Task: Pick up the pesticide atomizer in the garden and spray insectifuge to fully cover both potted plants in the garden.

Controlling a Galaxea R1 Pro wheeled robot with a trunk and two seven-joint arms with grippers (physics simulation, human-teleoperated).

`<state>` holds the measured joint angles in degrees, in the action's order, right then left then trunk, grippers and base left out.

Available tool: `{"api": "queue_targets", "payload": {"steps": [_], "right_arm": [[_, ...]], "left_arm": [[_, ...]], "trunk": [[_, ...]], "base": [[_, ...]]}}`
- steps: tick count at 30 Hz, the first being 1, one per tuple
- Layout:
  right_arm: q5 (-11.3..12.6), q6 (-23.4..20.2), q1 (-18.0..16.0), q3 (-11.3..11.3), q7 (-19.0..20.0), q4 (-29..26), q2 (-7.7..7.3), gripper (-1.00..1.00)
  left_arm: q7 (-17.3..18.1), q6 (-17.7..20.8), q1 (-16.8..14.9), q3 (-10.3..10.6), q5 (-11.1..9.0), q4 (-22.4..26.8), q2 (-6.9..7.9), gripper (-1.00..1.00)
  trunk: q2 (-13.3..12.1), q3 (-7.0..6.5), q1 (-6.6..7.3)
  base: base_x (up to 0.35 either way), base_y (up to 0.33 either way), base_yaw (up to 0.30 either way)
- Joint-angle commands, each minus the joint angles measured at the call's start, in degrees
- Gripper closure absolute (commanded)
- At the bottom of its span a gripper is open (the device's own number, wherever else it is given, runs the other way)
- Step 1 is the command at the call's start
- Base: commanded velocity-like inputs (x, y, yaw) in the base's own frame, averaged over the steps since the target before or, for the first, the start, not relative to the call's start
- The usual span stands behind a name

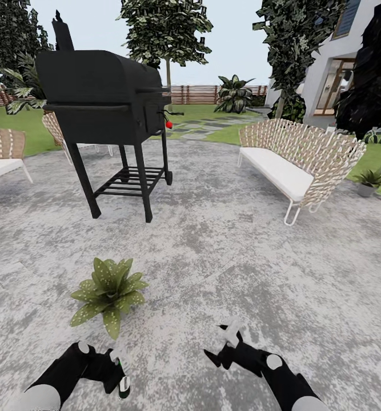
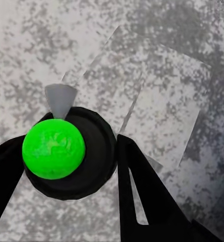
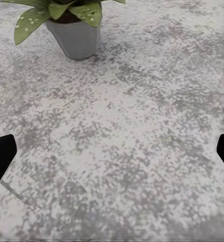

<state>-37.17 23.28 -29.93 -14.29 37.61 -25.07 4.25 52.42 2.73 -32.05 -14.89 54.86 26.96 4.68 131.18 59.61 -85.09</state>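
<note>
In the head view the left gripper sits at seven o'clock, low in the frame, its fingers pinched on the pesticide atomizer. The bottle's long axis runs nearly straight down toward the paving, whitish trigger head uppermost by the fingers and dark green body hanging below. In the left wrist view the atomizer is seen end-on, a bright green round end inside a dark ring, with a black finger close on each side and a small grey cone just beyond it.

One potted plant stands on the round grey patio at eleven o'clock from the left gripper, near it but apart. In the right wrist view it shows a grey pot.

The right gripper at five o'clock is spread wide with nothing between its fingers.

Farther off, a black grill stands at eleven o'clock, a white-cushioned bench at two o'clock, and a second small plant at three o'clock on the lawn edge.
</note>
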Motion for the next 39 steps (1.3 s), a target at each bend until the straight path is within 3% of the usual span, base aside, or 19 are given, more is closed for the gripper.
{"api": "queue_targets", "payload": {"steps": [1,6,10,17,18,20,22,28,32,36,37,39], "right_arm": [[-0.44,0.28,-0.04,-0.48,0.28,-0.01,-0.27,-1.00],[-0.44,0.26,-0.04,-0.47,0.46,0.06,-1.89,-1.00],[-0.52,0.20,-0.04,-0.34,0.64,-0.21,-1.56,-1.00],[-0.53,0.19,-0.22,0.84,0.80,-0.41,-1.17,-1.00],[-0.53,0.16,-0.48,3.42,0.98,-0.60,-1.06,-1.00],[-0.53,0.08,-0.90,5.64,3.61,-0.98,-1.02,-1.00],[-0.45,-0.04,-1.54,6.78,8.97,-2.35,-1.00,-1.00],[-0.36,-2.50,-1.95,7.16,14.61,-3.72,-0.92,-1.00],[-0.36,-3.40,-2.86,7.17,17.85,-3.84,-0.91,-1.00],[-0.36,-5.01,-3.17,7.17,18.33,-3.96,-0.91,-1.00],[-0.36,-5.16,-3.18,7.17,18.40,-4.02,-0.91,1.00],[-0.36,-5.36,-3.20,7.17,18.73,-4.09,-0.91,1.00]], "left_arm": [[0.40,0.01,-0.35,-0.40,0.26,0.13,-0.21,1.00],[1.65,0.39,-1.91,-0.24,0.70,0.24,-1.44,1.00],[3.02,0.39,-3.09,-0.01,0.94,0.36,-2.24,1.00],[5.41,0.53,-3.37,2.24,1.04,0.37,-2.40,1.00],[5.67,0.49,-3.43,5.31,1.03,0.44,-2.53,1.00],[5.69,0.46,-3.43,5.43,1.09,0.47,-2.55,1.00],[6.23,0.44,-3.39,5.51,1.34,0.74,-2.57,1.00],[8.65,0.56,-3.37,5.67,2.21,2.84,-3.02,1.00],[8.84,0.67,-3.37,8.32,2.23,3.15,-3.42,1.00],[8.92,0.56,-3.37,9.24,2.23,4.43,-4.58,1.00],[8.95,0.55,-3.37,9.31,2.23,4.55,-4.94,1.00],[9.00,0.47,-3.37,9.82,2.25,4.71,-6.03,1.00]], "trunk": [[0.02,0.05,0.01],[0.02,0.05,0.01],[0.02,0.05,0.01],[0.02,0.05,0.01],[0.02,0.05,0.01],[0.02,0.05,0.01],[0.02,0.05,0.01],[0.02,0.05,0.01],[0.02,0.05,0.01],[0.02,0.05,0.01],[0.02,0.05,0.01],[0.02,0.05,0.01]], "base": [[0.000,0.000,0.000],[0.000,0.000,0.000],[0.000,0.000,0.000],[0.000,0.000,0.000],[0.000,0.000,0.000],[0.000,0.000,0.000],[0.000,0.000,0.000],[0.000,0.000,0.000],[0.000,0.000,0.000],[0.000,0.000,0.000],[0.000,0.000,0.000],[0.000,0.000,0.000]]}}
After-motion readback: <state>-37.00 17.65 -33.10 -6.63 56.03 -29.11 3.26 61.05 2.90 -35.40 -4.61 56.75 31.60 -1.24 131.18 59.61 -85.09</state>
